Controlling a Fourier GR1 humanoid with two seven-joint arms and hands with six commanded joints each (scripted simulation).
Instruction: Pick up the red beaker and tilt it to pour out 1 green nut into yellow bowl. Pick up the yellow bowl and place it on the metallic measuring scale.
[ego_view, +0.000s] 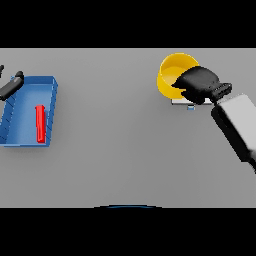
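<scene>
The yellow bowl (172, 74) sits at the upper right, over the metallic measuring scale (183, 102), of which only a thin edge shows below it. My right hand (200, 84) covers the bowl's right side with its fingers curled round the rim. Whether the bowl rests on the scale or hangs just above it I cannot tell. The red beaker (40, 123) lies on its side in the blue tray (29, 85) at the left. My left hand (11, 85) shows at the far left edge, over the tray's top left corner. No green nut is visible.
A wide stretch of bare grey table (115, 125) lies between the blue tray and the scale. A small blue mark (190, 107) shows at the scale's front edge.
</scene>
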